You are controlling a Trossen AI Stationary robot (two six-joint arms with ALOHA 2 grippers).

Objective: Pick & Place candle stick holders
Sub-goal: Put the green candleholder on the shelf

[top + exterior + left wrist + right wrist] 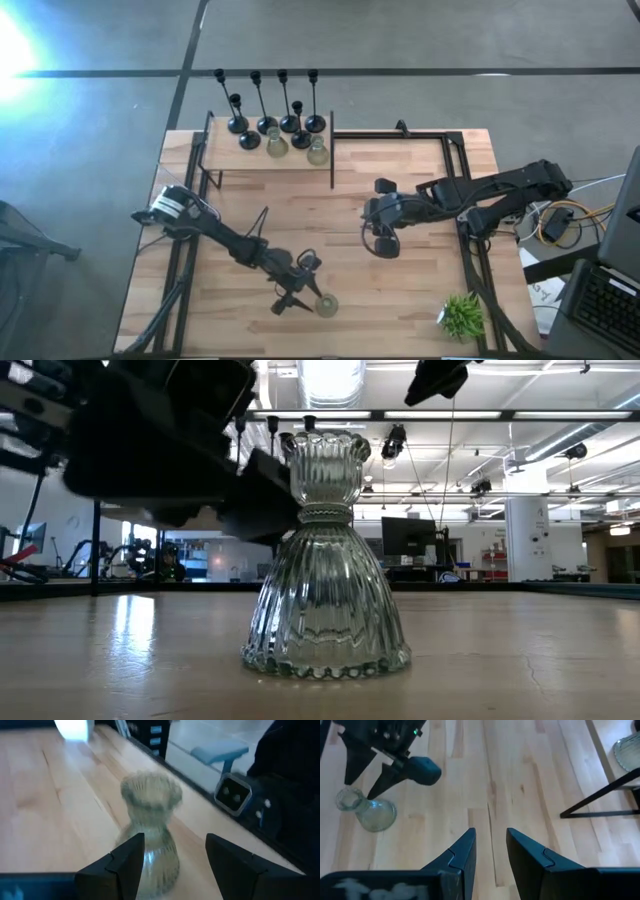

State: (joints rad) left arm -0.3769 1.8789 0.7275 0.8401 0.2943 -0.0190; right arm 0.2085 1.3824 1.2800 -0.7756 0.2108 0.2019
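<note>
Wooden table [420,310] seen from above, both dark arms reaching inward. Near the front edge, slightly left of centre: one clear glass candle stick holder [326,305], upright on its wide ribbed base, cup on top, as shown close up in the low view [325,570]. Left gripper [300,292] just left of that holder, jaws about half open, nothing clamped; from the left wrist view, glass holder [150,832] standing ahead of the two dark fingers [125,865], closer to one finger than the other, contact impossible to tell. Right gripper [384,240] around the middle of the table, well apart from the glass holder, hovering over bare wood; jaws narrowly parted, holding nothing, per the right wrist view [490,852], which also catches the glass holder and the left gripper farther off. At the far left of the table, on a raised wooden shelf [225,160]: the remaining candle stick holders grouped together, tall black stemmed ones [285,105] at the back, two more glass ones [298,150] in front. Small green spiky plant [462,315] at the near right corner.
</note>
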